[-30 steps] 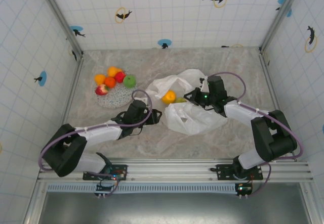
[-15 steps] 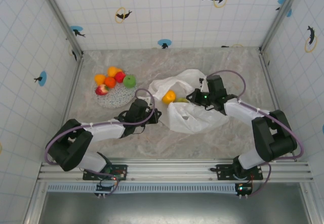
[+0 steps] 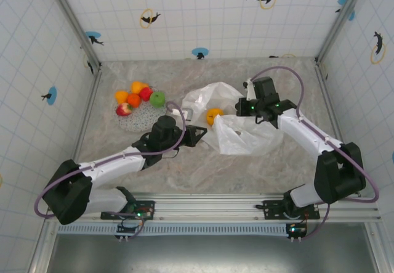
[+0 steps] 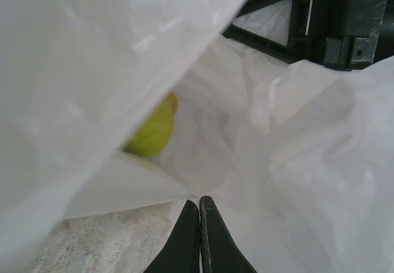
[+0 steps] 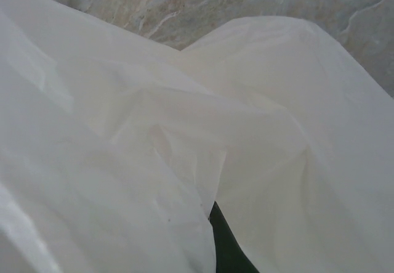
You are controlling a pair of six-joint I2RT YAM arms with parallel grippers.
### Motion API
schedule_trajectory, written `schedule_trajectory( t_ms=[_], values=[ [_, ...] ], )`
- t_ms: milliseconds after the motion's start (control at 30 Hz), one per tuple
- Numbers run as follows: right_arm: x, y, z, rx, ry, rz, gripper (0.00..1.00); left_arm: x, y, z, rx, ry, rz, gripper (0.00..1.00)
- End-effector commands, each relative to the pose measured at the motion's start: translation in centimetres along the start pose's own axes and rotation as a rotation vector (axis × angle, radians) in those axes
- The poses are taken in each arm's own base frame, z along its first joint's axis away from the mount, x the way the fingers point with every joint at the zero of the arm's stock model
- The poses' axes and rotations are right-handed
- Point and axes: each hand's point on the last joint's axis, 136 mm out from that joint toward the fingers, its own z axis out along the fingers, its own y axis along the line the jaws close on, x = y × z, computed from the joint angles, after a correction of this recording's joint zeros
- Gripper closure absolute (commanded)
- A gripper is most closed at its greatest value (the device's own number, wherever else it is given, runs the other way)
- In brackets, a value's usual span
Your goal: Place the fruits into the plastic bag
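Bagged so far: orange [image 3: 215, 115] at mouth of bag [image 3: 243, 138], pear [image 4: 152, 131] deeper in. Still to move: other fruits [image 3: 133, 99] on plate [image 3: 138, 120], well apart to the L. L gripper [image 3: 198, 134] pinched closed, prob. on near lip. R gripper [image 3: 242, 108] at far lip, under plastic; closed. Vs 0.5 s ago: far lip pulled back, mouth wider, orange nudged R, L arm stretched further.
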Motion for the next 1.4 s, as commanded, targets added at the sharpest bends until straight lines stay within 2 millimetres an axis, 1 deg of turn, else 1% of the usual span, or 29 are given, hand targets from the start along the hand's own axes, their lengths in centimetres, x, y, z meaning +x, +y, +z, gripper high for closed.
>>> schedule_trajectory(
  t_ms=[0, 100, 200, 400, 467, 600, 633, 667, 733, 867, 967, 1100, 1167, 1267, 1367],
  values=[
    [-0.6, -0.2, -1.2, 0.035, -0.012, -0.039, 1.00, -0.1, -0.8, -0.2, 0.024, 0.005, 0.032, 1.00],
    [-0.2, -0.4, -1.0, 0.035, -0.001, -0.037, 1.00, 0.1, -0.6, -0.4, 0.013, 0.005, 0.046, 1.00],
    [0.1, -0.5, -0.7, 0.036, 0.004, -0.036, 1.00, -0.4, -1.0, -1.0, 0.014, -0.013, 0.070, 1.00],
    [-0.4, -0.6, -0.7, 0.037, -0.013, -0.031, 1.00, -2.0, -2.2, -3.0, 0.018, -0.091, 0.147, 1.00],
    [-0.7, -0.3, -0.7, 0.026, -0.023, -0.025, 1.00, -2.2, -2.3, -3.3, 0.016, -0.103, 0.159, 1.00],
    [-0.8, -0.1, -0.6, 0.011, -0.032, -0.018, 1.00, -1.2, -0.9, -2.4, -0.027, -0.058, 0.153, 1.00],
    [-0.8, -0.1, -0.6, 0.008, -0.031, -0.015, 1.00, -0.9, -0.6, -2.2, -0.039, -0.045, 0.152, 0.99],
    [-0.7, 0.0, -0.5, 0.005, -0.031, -0.014, 1.00, -0.6, -0.1, -2.1, -0.054, -0.032, 0.151, 0.96],
    [-0.6, 0.0, -0.5, -0.004, -0.030, -0.009, 1.00, -0.3, 0.6, -2.0, -0.083, -0.023, 0.156, 0.87],
    [-0.6, 0.5, -0.4, -0.047, -0.043, 0.019, 1.00, -0.5, 1.3, -2.3, -0.142, -0.008, 0.183, 0.62],
    [-0.5, 1.0, -0.2, -0.091, -0.055, 0.054, 1.00, -0.8, 1.5, -2.9, -0.179, 0.002, 0.211, 0.47],
    [-0.1, 1.6, -0.1, -0.145, -0.072, 0.095, 1.00, -1.4, 1.4, -4.3, -0.198, 0.007, 0.233, 0.31],
    [-0.1, 1.9, -0.1, -0.172, -0.079, 0.110, 1.00, -1.8, 1.6, -5.2, -0.210, 0.009, 0.241, 0.25],
    [0.0, 2.3, -0.2, -0.208, -0.085, 0.127, 1.00, -2.5, 1.2, -6.6, -0.203, 0.002, 0.250, 0.19],
    [-0.1, 2.7, -0.3, -0.229, -0.099, 0.137, 1.00, -3.5, 0.3, -7.7, -0.182, -0.016, 0.262, 0.17]
  ],
)
